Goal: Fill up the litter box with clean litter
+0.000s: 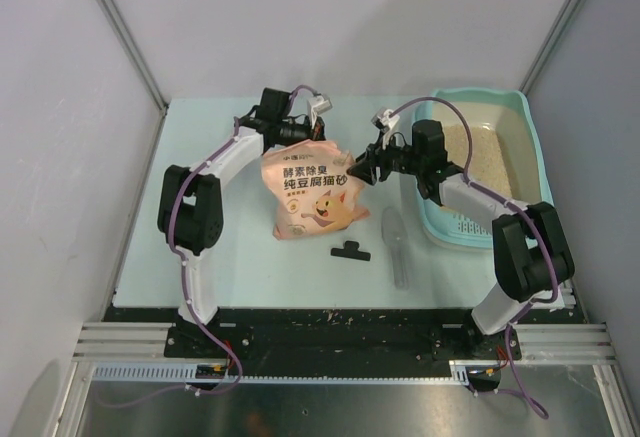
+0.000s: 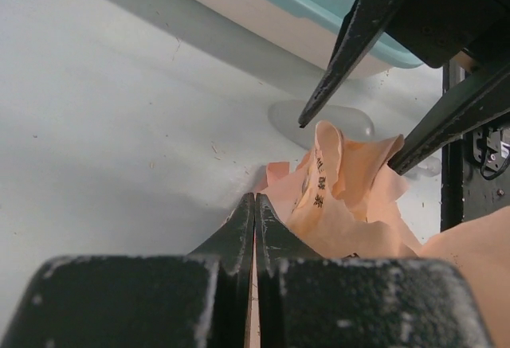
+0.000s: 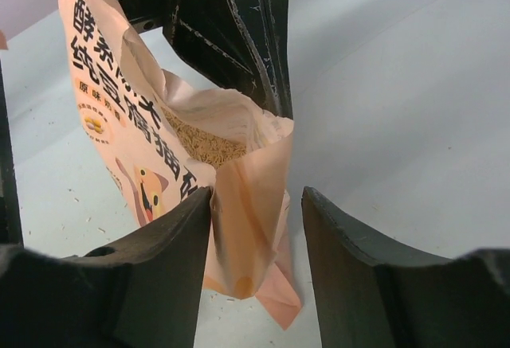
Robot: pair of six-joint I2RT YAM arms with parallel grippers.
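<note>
Pouring seems done: litter [image 1: 487, 157] lies in the litter box [image 1: 480, 94]; the left gripper [image 2: 255, 209] jaws clamp the bag [image 1: 315, 197] edge, the right gripper [image 3: 256, 197] jaws stand apart around its corner; next, the left should probably let go

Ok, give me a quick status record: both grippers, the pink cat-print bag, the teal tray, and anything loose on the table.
left gripper: shut on top edge of peach-pink cartoon-cat plastic bag
right gripper: open, jaws astride the bag's other top corner
bag mouth: open, beige granules visible inside
large teal rectangular plastic litter box: far right, fine beige litter inside
loose: clear plastic scoop, small black clip, near side of bag
</note>
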